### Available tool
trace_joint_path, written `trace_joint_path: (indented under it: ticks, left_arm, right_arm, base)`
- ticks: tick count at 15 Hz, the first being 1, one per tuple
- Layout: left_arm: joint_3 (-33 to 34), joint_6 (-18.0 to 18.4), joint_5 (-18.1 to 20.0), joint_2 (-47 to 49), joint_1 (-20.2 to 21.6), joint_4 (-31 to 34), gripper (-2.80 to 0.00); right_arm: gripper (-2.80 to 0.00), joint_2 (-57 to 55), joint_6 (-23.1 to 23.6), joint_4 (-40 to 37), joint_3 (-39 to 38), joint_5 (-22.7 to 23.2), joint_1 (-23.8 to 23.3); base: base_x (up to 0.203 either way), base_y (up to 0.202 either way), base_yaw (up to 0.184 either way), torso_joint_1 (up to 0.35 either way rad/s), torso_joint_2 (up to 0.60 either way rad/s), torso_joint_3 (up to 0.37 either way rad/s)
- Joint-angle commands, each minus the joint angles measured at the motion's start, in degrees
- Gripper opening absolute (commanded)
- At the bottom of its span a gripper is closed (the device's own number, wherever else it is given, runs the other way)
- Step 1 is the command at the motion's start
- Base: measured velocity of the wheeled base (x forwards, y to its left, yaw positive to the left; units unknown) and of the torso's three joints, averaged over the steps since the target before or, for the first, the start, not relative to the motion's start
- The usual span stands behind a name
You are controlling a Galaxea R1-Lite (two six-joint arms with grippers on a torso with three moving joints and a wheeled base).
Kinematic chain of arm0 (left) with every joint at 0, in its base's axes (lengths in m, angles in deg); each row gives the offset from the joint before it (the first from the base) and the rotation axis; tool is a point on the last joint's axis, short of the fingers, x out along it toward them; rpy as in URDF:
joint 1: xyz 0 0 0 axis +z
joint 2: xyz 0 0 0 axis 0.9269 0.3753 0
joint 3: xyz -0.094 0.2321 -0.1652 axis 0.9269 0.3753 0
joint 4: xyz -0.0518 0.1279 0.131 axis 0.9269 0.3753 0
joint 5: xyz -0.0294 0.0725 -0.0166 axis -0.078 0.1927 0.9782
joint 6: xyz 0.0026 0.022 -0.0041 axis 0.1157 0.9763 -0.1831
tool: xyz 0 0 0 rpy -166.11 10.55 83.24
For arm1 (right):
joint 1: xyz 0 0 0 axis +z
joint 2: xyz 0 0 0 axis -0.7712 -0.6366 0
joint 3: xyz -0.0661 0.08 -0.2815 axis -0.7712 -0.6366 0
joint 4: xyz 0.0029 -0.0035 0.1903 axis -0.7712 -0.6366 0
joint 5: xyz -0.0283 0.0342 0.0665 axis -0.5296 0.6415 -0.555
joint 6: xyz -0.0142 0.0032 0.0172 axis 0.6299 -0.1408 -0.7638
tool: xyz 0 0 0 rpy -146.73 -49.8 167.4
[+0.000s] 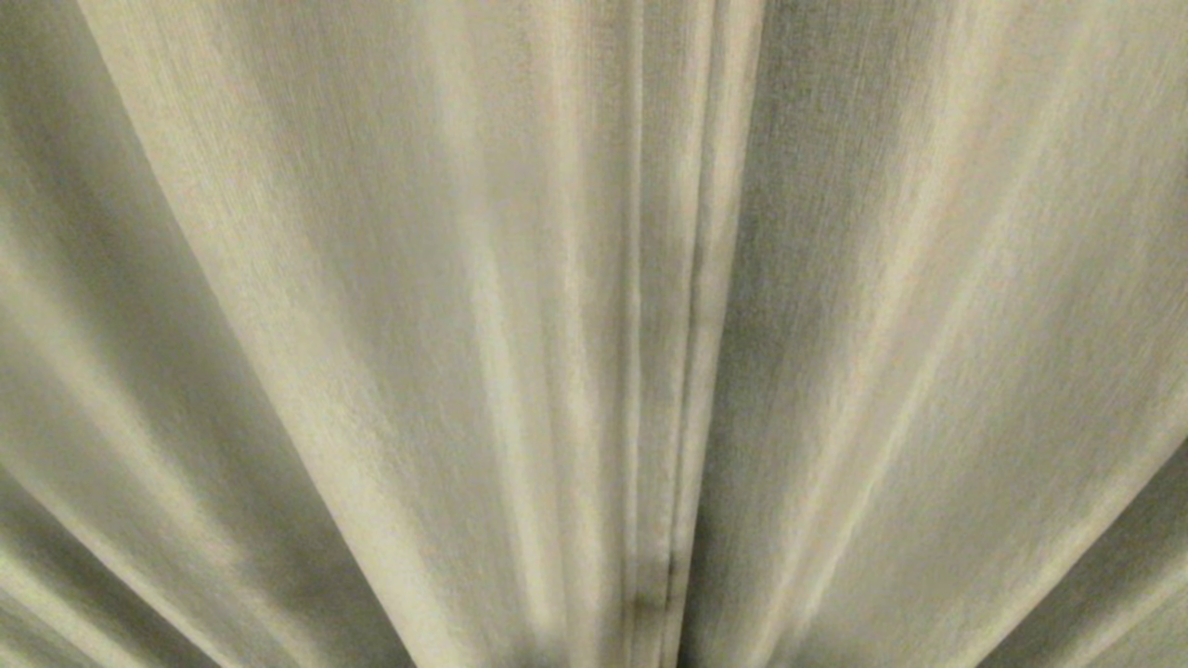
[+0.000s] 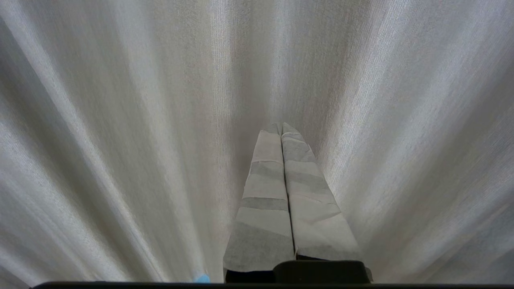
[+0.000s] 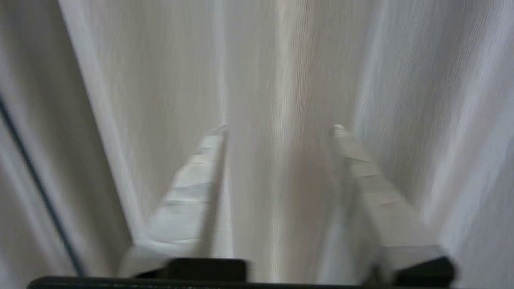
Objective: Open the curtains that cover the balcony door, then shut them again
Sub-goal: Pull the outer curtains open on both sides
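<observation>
The beige curtains (image 1: 371, 306) fill the whole head view, drawn together, their two hemmed edges meeting at a seam (image 1: 691, 297) just right of centre. The balcony door is hidden behind them. Neither arm shows in the head view. In the left wrist view my left gripper (image 2: 281, 127) is shut, its taped fingers pressed together with nothing between them, pointing at the pleated cloth (image 2: 120, 120). In the right wrist view my right gripper (image 3: 281, 127) is open, its fingers (image 3: 192, 180) spread wide in front of a curtain fold (image 3: 277, 100), with no cloth pinched.
A thin dark line (image 3: 36, 180) runs along the cloth at one side of the right wrist view. Nothing but curtain fabric shows in the head view.
</observation>
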Motion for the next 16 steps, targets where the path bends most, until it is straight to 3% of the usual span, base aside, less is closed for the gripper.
trace_joint_path:
  ticks: [1,5,9,16]
  left_arm:
    - [0.00,-0.03,-0.02,-0.02,0.04,-0.02,-2.80]
    - [0.00,-0.03,-0.02,-0.02,-0.01,-0.02,-2.80]
    - [0.00,-0.03,-0.02,-0.02,0.07,-0.02,-2.80]
    - [0.00,-0.03,-0.02,-0.02,0.08,-0.02,-2.80]
  right_arm:
    - [0.00,-5.66,-0.86,3.38,0.01,0.06,-0.16]
    - [0.00,-11.59,-1.51,5.07,2.23,0.07,-0.17]
    - [0.00,-20.25,-2.22,13.01,5.23,0.08,-0.16]
    - [0.00,-36.44,-3.02,23.04,16.61,0.08,-0.16]
  base:
    - [0.000,0.000,0.000,0.000,0.00,0.000]
    - [0.000,0.000,0.000,0.000,0.00,0.000]
    - [0.000,0.000,0.000,0.000,0.00,0.000]
    - [0.000,0.000,0.000,0.000,0.00,0.000]
